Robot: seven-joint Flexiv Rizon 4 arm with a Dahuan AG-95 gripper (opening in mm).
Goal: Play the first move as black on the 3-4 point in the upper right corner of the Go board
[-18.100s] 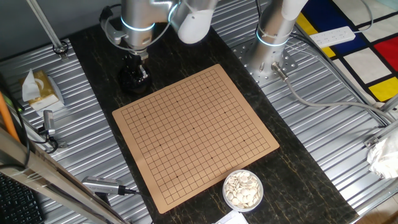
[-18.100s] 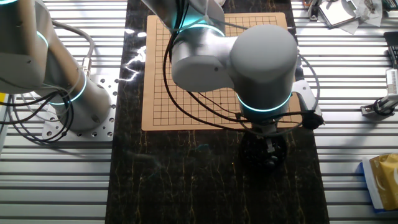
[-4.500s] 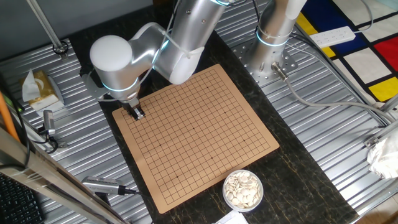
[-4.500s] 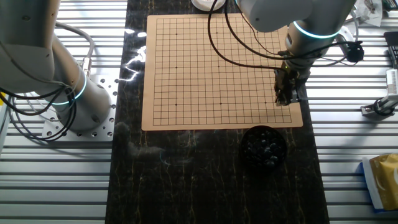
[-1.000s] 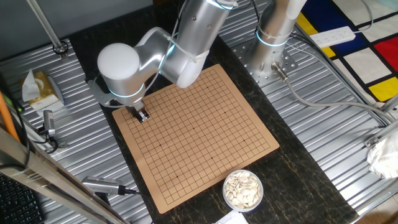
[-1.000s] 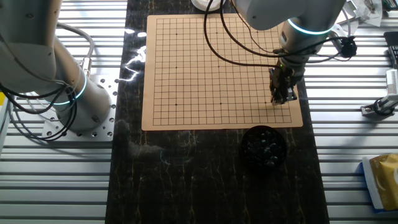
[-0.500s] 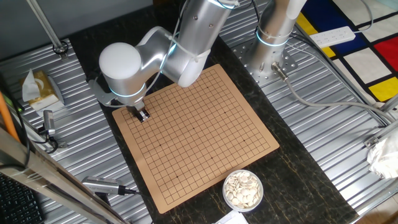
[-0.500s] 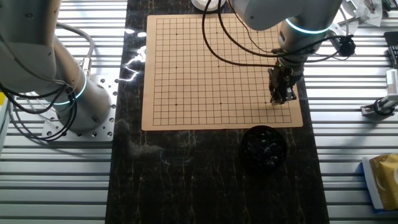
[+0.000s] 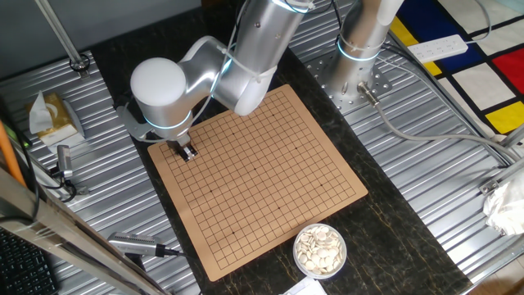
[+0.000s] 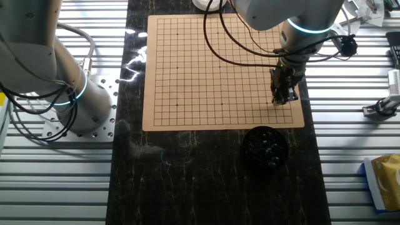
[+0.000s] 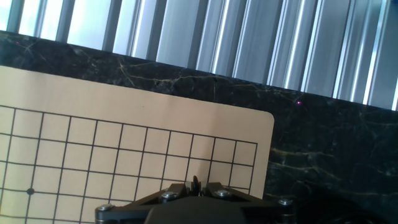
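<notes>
My gripper (image 9: 187, 153) hangs low over a corner area of the tan Go board (image 9: 262, 176), a few lines in from two edges; it also shows in the other fixed view (image 10: 282, 99). In the hand view the jaws stand nearly closed on a thin black stone (image 11: 196, 185) seen edge-on, over the grid near the board's rounded corner (image 11: 264, 121). The crossing under the stone is hidden by the fingers. No stones lie on the board. The black stone bowl (image 10: 265, 147) sits just off the board's near edge.
A bowl of white stones (image 9: 320, 249) stands at the board's opposite edge. A second arm's base (image 9: 354, 70) is bolted beside the board. A star dot (image 11: 30, 191) is printed left of the gripper. Tissue box (image 9: 53, 116) and tools lie at the left.
The gripper has edged slightly inward along the board over the last seconds; in the last half second nothing visibly moved. Much earlier it was down at the black stone bowl.
</notes>
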